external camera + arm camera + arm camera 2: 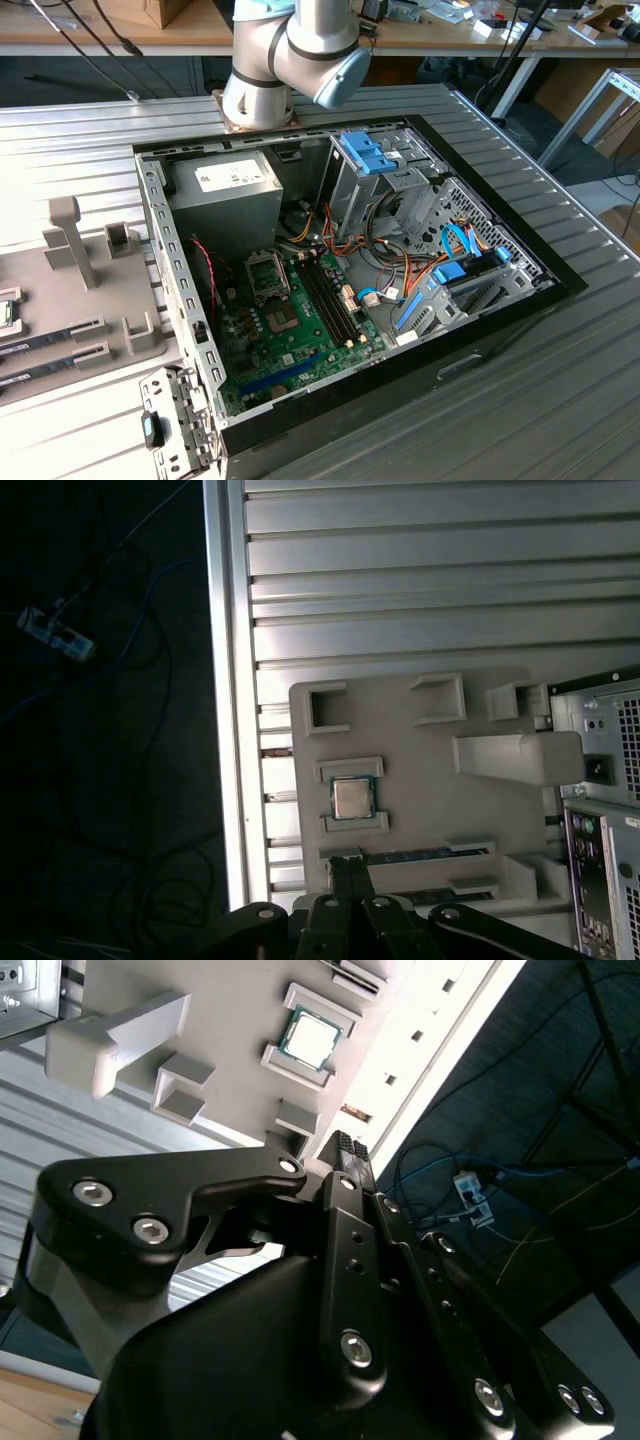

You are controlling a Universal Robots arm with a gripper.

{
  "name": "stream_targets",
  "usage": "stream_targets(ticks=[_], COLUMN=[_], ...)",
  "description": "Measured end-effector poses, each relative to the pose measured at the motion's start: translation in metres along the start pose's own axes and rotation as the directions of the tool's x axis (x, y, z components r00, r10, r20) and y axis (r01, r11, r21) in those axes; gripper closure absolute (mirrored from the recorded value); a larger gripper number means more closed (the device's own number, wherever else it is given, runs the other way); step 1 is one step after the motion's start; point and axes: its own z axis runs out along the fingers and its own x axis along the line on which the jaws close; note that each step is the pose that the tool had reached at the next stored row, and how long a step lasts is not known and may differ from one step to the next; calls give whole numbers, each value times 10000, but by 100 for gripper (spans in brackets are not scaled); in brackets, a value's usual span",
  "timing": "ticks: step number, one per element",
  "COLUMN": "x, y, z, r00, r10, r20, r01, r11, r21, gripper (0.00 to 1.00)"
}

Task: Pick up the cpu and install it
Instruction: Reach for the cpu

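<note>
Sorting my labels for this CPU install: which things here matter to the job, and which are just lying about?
Job: cpu, lying in its grey holder; gripper, empty, still well above it; socket on the motherboard.
Lying about: memory sticks, power supply, drive cage, blue cables.

The grey tray (pixel 100 290) runs off the exterior view's left edge, and the arm (pixel 290 50) is cut at its top edge. In the first wrist view the end effector (pixel 346 862) hides one end of a memory stick (pixel 430 856).

No print is legible, even on the power supply label (pixel 228 177).
</note>
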Motion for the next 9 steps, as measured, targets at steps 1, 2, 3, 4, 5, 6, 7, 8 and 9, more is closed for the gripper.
stream_targets(ticks=[1,2,3,4,5,6,7,8,9], x=[7,12,23,28,33,45,49,56,65], y=[-1,-1,-2,-2,-3,-4,-4,-4,-5], z=[0,1,1,0,1,1,1,1,1], r00=[10000,10000,10000,10000,10000,10000,10000,10000,10000], r10=[0,-1,0,0,0,0,0,0,0], r20=[0,1,0,0,1,0,0,1,0], r01=[0,1,0,0,0,0,0,0,0], r11=[10000,10000,10000,10000,10000,10000,10000,10000,10000], r21=[0,-1,0,0,0,0,0,0,0], gripper=[90,90,90,90,90,90,90,90,90])
